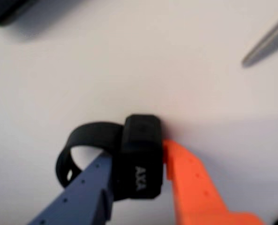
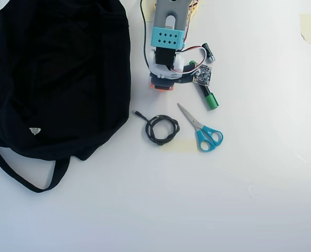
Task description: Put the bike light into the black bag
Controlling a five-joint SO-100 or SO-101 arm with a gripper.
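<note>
Two fingers of the gripper, one blue-grey and one orange, press the sides of the bike light at lower centre of the wrist view, grasping it, with its ring strap looping out to the left. In the overhead view the arm hides the light at upper centre; the black bag fills the upper left, well apart.

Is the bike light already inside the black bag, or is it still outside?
Outside. In the wrist view the bike light sits between the gripper fingers over bare table; overhead, the black bag lies apart, left of the arm.
</note>
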